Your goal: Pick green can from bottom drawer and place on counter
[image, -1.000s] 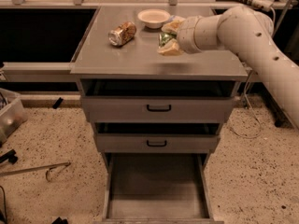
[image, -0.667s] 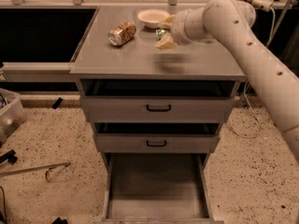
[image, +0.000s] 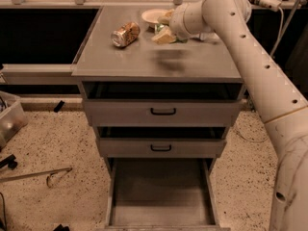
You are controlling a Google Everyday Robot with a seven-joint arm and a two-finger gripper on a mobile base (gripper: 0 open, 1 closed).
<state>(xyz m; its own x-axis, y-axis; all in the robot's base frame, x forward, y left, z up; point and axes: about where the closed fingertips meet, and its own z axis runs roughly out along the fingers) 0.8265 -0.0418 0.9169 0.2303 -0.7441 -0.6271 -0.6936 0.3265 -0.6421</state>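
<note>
My gripper (image: 164,34) hangs a little above the back of the counter (image: 139,61), and its shadow falls on the grey top in front of it. The pale fingers (image: 167,36) are closed around the green can (image: 158,28), of which only a dark green sliver shows beside them. The bottom drawer (image: 161,191) is pulled fully out below the cabinet, and its flat grey floor is bare.
A tan-orange patterned can (image: 125,34) lies on its side on the counter, left of the gripper. A white bowl (image: 153,17) stands just behind the gripper. The two upper drawers with black handles (image: 162,111) are slightly ajar. A metal tool (image: 48,175) lies on the speckled floor at left.
The arm has swung toward the back of the counter, carrying the gripper and the green can closer to the white bowl. The drawers and the tan can have not moved.
</note>
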